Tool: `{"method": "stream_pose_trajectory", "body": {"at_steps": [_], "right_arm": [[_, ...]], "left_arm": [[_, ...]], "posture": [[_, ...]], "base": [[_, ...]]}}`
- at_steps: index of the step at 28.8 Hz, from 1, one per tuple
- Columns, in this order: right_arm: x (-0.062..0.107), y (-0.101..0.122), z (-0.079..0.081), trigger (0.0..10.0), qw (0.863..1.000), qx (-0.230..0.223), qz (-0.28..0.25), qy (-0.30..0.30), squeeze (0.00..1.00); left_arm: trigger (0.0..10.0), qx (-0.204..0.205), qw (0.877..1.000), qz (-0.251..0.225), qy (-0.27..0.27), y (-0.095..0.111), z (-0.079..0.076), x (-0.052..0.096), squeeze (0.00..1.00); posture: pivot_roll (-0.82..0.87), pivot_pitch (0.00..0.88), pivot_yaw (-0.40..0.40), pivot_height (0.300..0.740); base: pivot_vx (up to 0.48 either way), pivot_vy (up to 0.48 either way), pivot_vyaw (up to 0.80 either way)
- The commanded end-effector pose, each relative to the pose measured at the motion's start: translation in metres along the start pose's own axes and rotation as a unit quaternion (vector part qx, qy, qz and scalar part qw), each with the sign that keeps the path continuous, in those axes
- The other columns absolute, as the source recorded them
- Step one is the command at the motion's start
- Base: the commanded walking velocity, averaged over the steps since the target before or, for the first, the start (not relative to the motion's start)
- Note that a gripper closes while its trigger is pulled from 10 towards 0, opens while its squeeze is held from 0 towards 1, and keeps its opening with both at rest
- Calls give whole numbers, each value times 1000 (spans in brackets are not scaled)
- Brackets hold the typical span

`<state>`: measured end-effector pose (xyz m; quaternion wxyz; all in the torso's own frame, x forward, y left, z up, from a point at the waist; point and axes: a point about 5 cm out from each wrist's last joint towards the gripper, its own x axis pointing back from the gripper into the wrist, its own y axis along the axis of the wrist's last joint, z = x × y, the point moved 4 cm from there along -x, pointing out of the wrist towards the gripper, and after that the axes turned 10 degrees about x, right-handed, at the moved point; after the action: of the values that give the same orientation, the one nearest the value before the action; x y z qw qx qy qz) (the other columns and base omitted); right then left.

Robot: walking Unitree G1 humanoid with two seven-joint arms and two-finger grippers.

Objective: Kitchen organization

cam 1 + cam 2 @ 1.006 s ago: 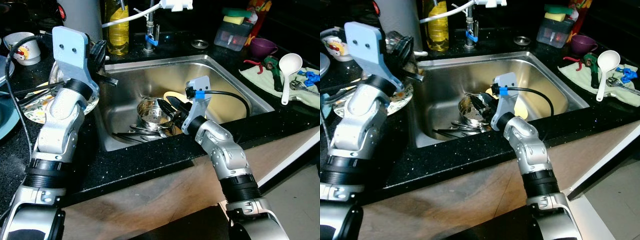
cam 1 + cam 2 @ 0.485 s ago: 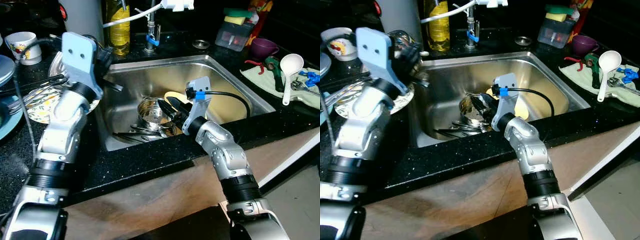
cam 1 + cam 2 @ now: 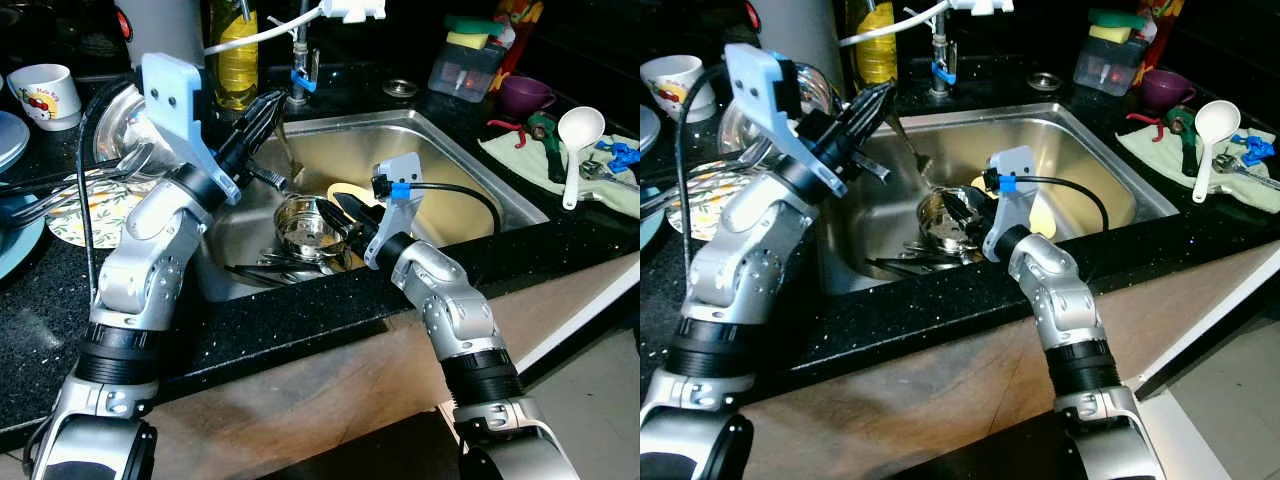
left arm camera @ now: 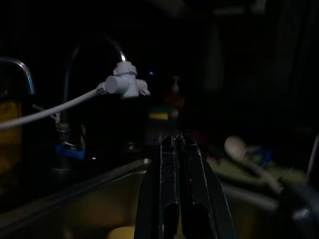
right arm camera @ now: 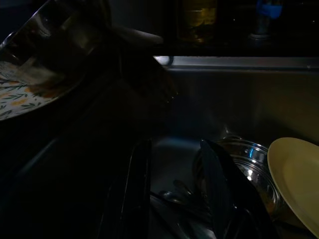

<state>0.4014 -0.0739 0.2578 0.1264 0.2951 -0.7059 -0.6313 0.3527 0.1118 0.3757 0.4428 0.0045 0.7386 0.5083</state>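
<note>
Fingers of the left gripper (image 4: pixel 178 142) were pressed together above the sink (image 3: pixel 470 170); the right gripper (image 5: pixel 174 169) was spread by the steel pot (image 3: pixel 305 225) — cutlery (image 3: pixel 275 268) at 7 o'clock, too dark to sort.

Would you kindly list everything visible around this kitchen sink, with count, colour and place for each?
sink: one, steel, set in the black counter
steel pot: one, silver, sink bottom
yellow plate: one, pale yellow, behind the pot
cutlery: several pieces, silver, sink floor
soap bottle: one, yellow, behind the sink
mug: one, white, counter far left
patterned plate: one, floral, counter left
ladle: one, white, on the right-hand cloth
purple cup: one, far right
left gripper: shut, above the sink's left edge
right gripper: open, down by the pot
</note>
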Motion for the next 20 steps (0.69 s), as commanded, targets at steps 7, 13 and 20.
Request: {"method": "stream_pose_trajectory", "body": {"at_steps": [7,13,20], "right_arm": [[3,7,7,10000,993,-106,-39,-34,0],[6,14,23,10000,980,-185,-70,-7,1000],[22,54,42,10000,948,-254,-167,90,1000]], "left_arm": [[0,179,974,-89,103,24,23,7,0],[0,180,977,-71,88,22,20,13,0],[0,164,984,-6,68,10,11,17,0]], "posture": [[11,187,-40,740],[11,184,-39,740],[12,178,-34,740]], "base": [[0,0,0],[0,0,0],[0,0,0]]}}
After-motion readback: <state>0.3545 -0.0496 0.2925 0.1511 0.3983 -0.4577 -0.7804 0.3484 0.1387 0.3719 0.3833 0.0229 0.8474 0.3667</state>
